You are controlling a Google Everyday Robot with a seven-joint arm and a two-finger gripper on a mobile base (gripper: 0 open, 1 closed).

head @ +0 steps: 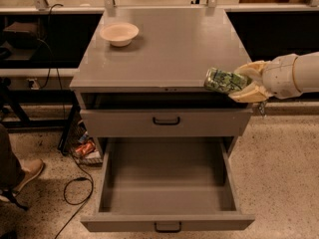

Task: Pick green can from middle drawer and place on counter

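My gripper (239, 83) comes in from the right on a white arm and is shut on the green can (222, 80). It holds the can on its side at the front right corner of the counter (174, 49), about level with the counter's edge. The middle drawer (167, 183) below is pulled wide open and nothing lies in it. The drawer above it (166, 122) is closed.
A cream bowl (119, 33) sits at the back left of the counter. A person's foot (20, 176) and a black cable (75, 183) are on the floor at the left. Metal posts stand behind the counter.
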